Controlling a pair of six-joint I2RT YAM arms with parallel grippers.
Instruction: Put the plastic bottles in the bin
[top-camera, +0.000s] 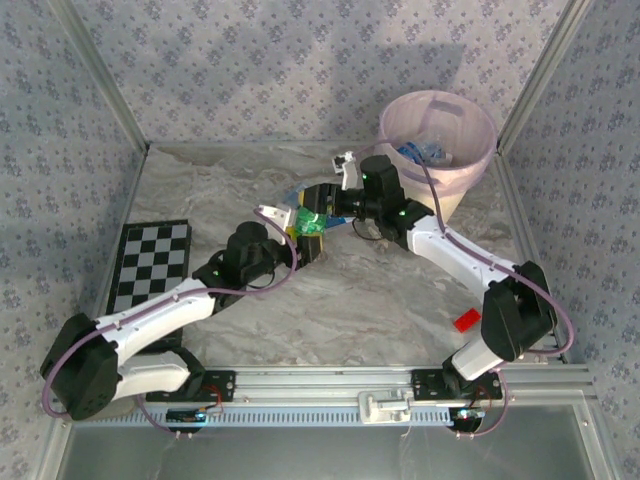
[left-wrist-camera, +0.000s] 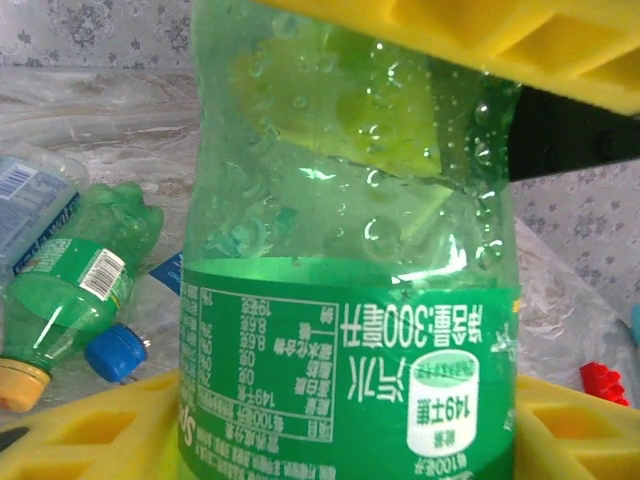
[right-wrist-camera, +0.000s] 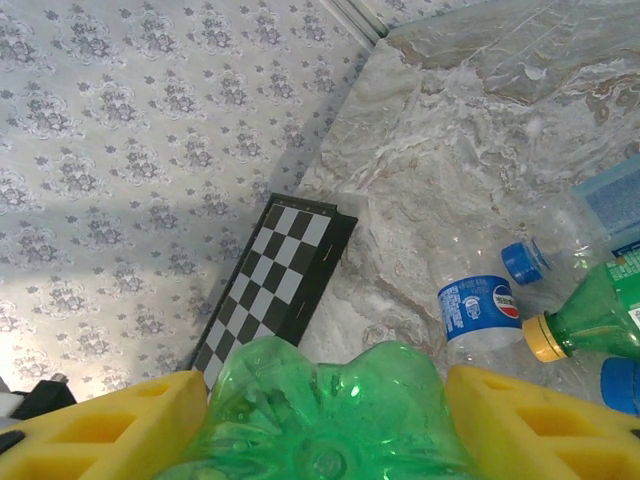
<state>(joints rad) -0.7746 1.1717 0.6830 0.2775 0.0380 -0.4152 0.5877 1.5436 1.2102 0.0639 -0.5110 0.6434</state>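
- At the table's (top-camera: 380, 300) far right corner: bin (top-camera: 470, 172) upright, close to the side frame; blue-labelled bottles (top-camera: 418, 153) inside, count unclear.
- Mid-table: both arms meet at a green bottle (top-camera: 310, 222), covering most of the loose bottles (left-wrist-camera: 75, 290) behind.
- right gripper (right-wrist-camera: 320, 430): part-open, pads clamped on the bottle's base.
- left gripper (left-wrist-camera: 350, 240): fingers bracket the labelled body; gripping or just touching, can't tell.
- Near half is open tabletop; red block (top-camera: 466, 320) by the right edge.

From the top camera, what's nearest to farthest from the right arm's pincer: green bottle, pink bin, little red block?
1. green bottle, mid-table, between the fingers of the right pincer.
2. pink bin, far right corner.
3. red block, near right edge, beside the arm's base.
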